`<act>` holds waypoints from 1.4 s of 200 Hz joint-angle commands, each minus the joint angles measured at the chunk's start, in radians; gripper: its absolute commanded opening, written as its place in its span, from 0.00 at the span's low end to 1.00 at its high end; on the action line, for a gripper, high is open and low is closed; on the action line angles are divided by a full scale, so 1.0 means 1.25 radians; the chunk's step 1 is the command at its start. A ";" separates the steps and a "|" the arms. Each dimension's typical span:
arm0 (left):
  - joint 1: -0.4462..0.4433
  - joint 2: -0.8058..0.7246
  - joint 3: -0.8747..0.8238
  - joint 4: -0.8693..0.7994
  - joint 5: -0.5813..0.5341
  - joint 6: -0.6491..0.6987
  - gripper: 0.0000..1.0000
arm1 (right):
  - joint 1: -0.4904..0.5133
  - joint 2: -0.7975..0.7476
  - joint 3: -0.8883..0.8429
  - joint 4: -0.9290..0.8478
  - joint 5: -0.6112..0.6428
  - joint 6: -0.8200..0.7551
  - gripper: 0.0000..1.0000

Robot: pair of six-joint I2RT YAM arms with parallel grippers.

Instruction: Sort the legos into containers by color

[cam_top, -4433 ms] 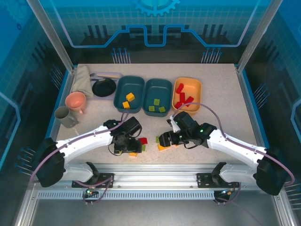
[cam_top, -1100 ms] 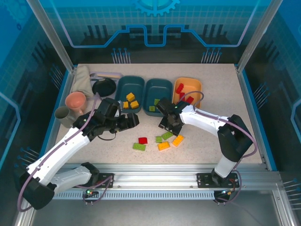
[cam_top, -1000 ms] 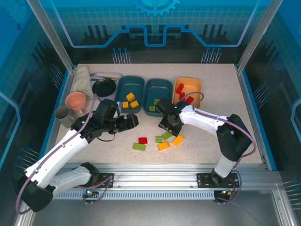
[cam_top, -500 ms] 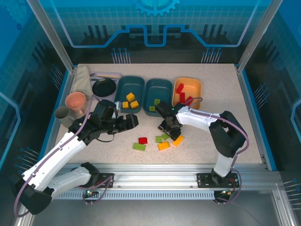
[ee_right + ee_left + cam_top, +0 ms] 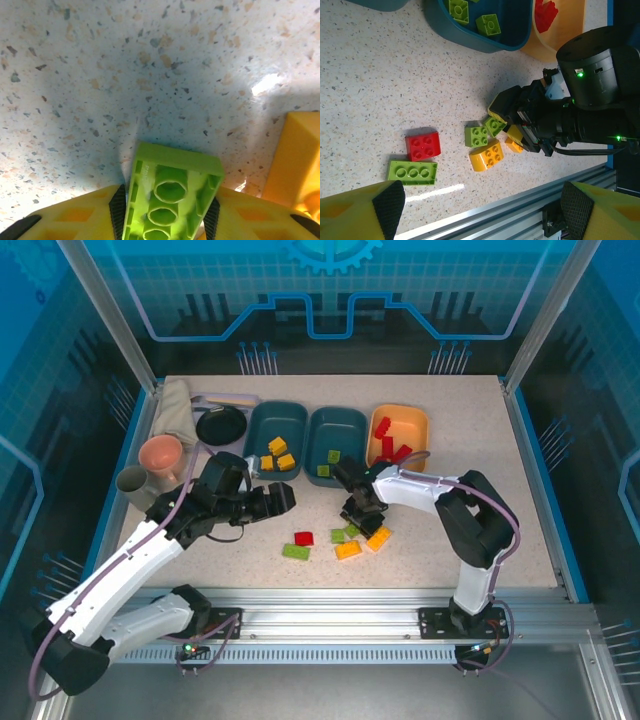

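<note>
The green brick sits on the bench just nearer than the middle teal bin, with my right claw clamped on it. I judge the pick to be in hand, and the next move calls for a straight lift and a short carry over that bin's near rim. An orange brick lies just beside it, the bench toward the bin looks open, and my left claw hangs spread and empty, nearer-left of the bin.

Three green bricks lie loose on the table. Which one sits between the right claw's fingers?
The green brick pinched in the right claw. The square green brick lies free beside it; the long green brick lies by the red brick.
</note>
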 commanded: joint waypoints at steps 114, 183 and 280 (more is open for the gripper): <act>0.004 0.079 0.136 -0.033 -0.064 -0.001 0.85 | 0.010 -0.085 0.211 -0.054 0.218 -0.391 0.27; 0.156 0.245 0.227 0.049 0.028 -0.030 0.85 | -0.118 0.244 0.607 0.035 -0.063 -0.703 0.29; 0.164 0.380 0.338 0.079 0.048 -0.006 0.85 | -0.192 0.574 0.969 -0.127 -0.174 -0.714 0.39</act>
